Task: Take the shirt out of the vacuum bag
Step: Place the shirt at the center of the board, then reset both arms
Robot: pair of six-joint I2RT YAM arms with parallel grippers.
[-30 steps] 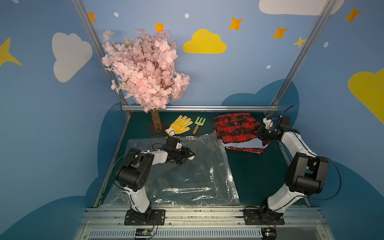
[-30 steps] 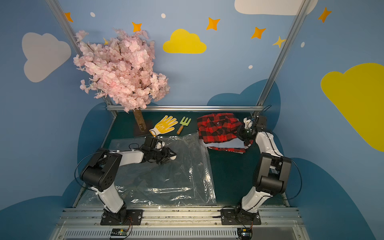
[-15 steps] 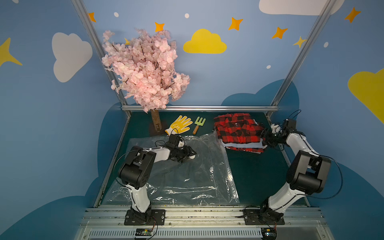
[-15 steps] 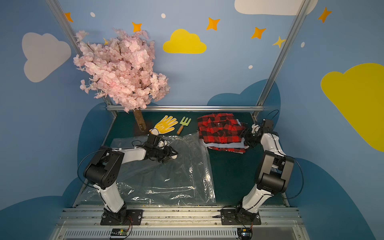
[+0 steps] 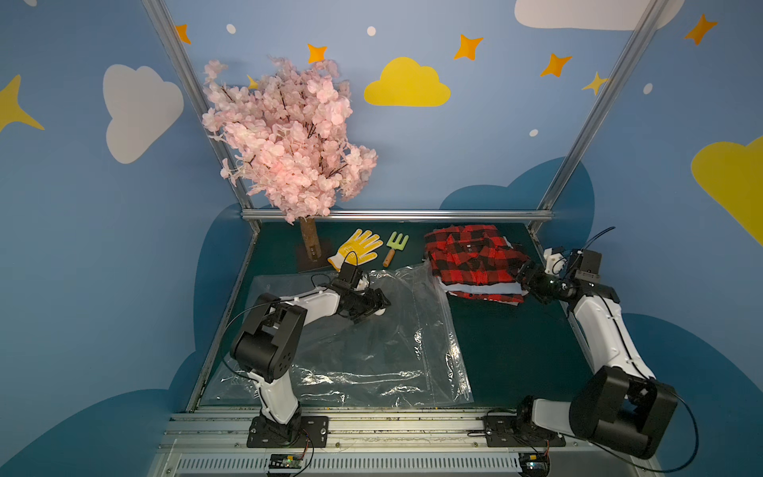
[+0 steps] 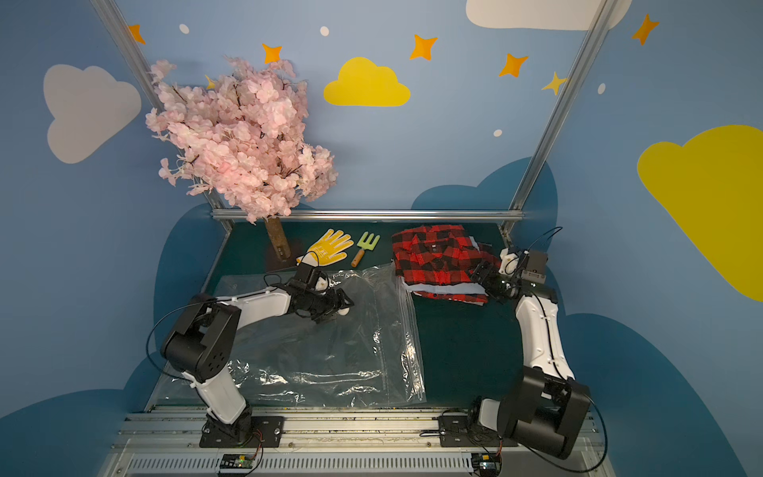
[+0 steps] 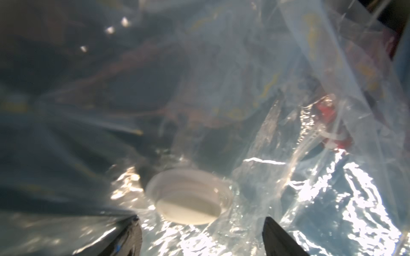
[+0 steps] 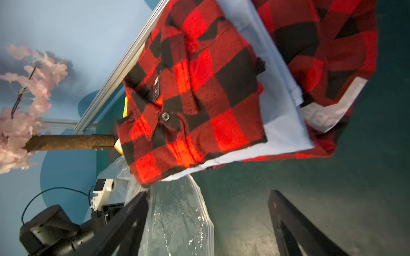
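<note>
Bimanual cell, both top views. The bag lies flat and crinkled on the green table, filling its left and middle. Its zip strip runs near-to-far along the right edge, so the mouth faces right. The slanted view does not settle which side of the bag is longer.

The shirt, red-and-black plaid, lies folded outside the bag at the far right of the table, collar toward the far side. Its left edge meets the bag's far right corner. A pale-blue layer and more plaid cloth show beneath it in the right wrist view.

The left gripper sits over the far middle of the bag, pointing right. In the left wrist view its jaws stand wide apart and empty, with the white valve just ahead between them.

The right gripper is just beside the shirt's right edge, pointing left. Its jaws are spread and grasp nothing.

Far left: a pink tree, a yellow glove and a small green rake.
</note>
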